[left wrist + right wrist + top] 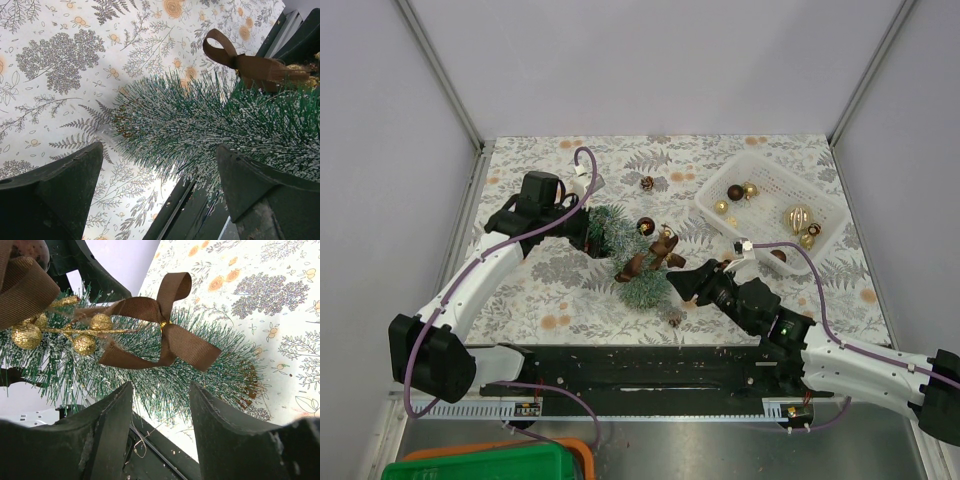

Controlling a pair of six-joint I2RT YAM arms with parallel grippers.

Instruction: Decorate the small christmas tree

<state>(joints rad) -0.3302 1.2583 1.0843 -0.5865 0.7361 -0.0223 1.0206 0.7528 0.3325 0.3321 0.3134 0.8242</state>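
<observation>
The small christmas tree (632,262) lies tilted on the patterned cloth at the table's middle, frosted green bristles dressed with brown ribbon bows (657,256) and a dark bauble (645,227). My left gripper (588,228) is open at the tree's upper left end. In the left wrist view (159,150) the bristles (200,120) brush its right finger. My right gripper (682,282) is open just right of the wide end. In the right wrist view (160,387) the tree (200,377), a bow (167,335) and a gold berry sprig (82,335) sit just past the fingertips.
A white basket (817,194) at the back right holds several gold and brown baubles (798,217). A pine cone (647,183) lies on the cloth behind the tree. A black rail (650,370) runs along the near edge. A green bin (490,465) sits below the table at the lower left.
</observation>
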